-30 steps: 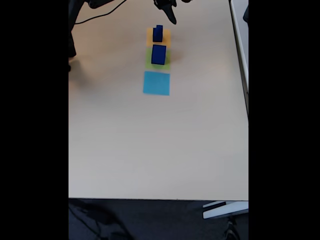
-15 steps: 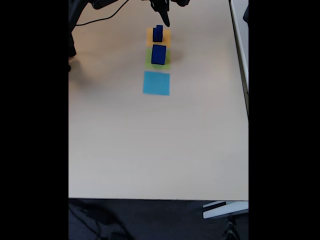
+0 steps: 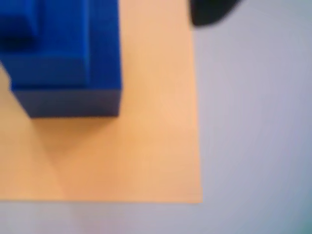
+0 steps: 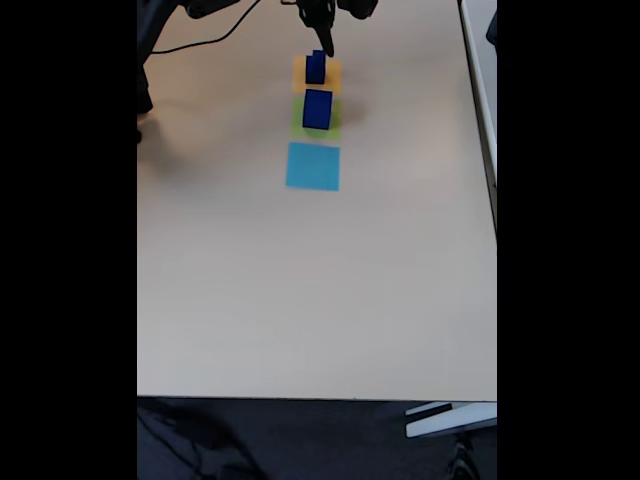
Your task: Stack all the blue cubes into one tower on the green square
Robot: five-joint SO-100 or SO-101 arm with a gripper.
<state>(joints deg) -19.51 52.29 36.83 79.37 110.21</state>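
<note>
- Since the earlier frames, the gripper (image 4: 322, 45) has moved slightly left and down over the small stack of blue cubes (image 4: 316, 66) on the orange square (image 4: 331, 72); whether its jaws are open, I cannot tell.
- Wrist view: three blue cubes are stacked, each smaller than the one (image 3: 73, 63) below, near the orange square's (image 3: 146, 146) middle. A dark fingertip (image 3: 209, 12) shows at the top. A careless descent could push the upper cube off.
- Fixed view: the large blue cube (image 4: 317, 108) waits on the green square (image 4: 300, 122), with the light-blue square (image 4: 313, 166) nearer. An off-centre placement could topple the tower.
</note>
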